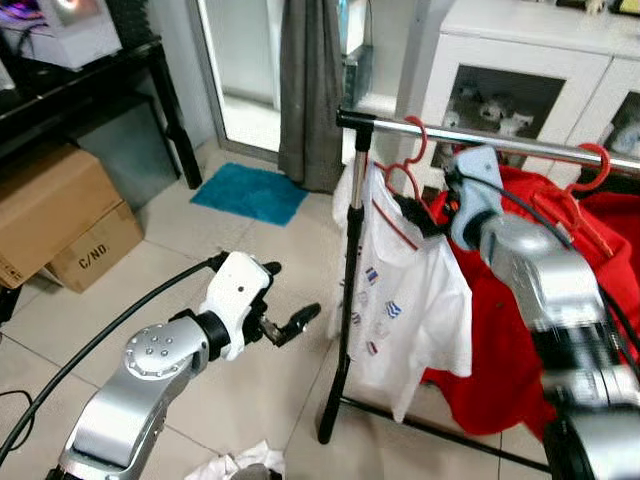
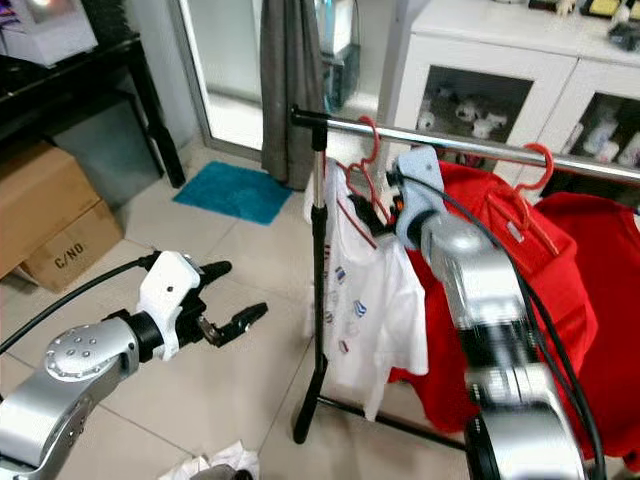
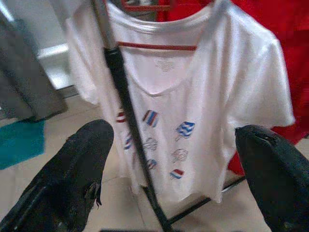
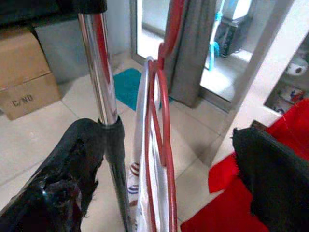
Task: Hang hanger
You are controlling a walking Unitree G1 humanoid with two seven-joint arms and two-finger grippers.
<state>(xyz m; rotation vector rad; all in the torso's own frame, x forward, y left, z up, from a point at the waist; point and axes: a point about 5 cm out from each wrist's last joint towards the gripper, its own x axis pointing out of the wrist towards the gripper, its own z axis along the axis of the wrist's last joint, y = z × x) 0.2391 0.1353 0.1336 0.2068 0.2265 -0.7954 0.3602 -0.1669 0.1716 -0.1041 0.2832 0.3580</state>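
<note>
A red hanger (image 1: pixel 405 176) carrying a white T-shirt (image 1: pixel 400 300) hangs by its hook on the chrome rail (image 1: pixel 455 134) of a clothes rack, close to the black upright post (image 1: pixel 350 280). My right gripper (image 1: pixel 425 215) is at the hanger's shoulder, just under the rail. In the right wrist view its fingers (image 4: pixel 72 164) stand wide apart, one on each side of the hanger (image 4: pixel 161 121) without gripping it. My left gripper (image 1: pixel 295 290) is open and empty, low and to the left of the post, facing the shirt (image 3: pixel 193 96).
A second red hanger (image 1: pixel 592 168) with a red garment (image 1: pixel 520 330) hangs further right on the rail. Cardboard boxes (image 1: pixel 60 215) sit under a black table (image 1: pixel 100 80) at left. A teal mat (image 1: pixel 250 192), grey curtain (image 1: pixel 310 90), white cabinet (image 1: pixel 520 50) and white cloth (image 1: pixel 235 465) on the floor surround the rack.
</note>
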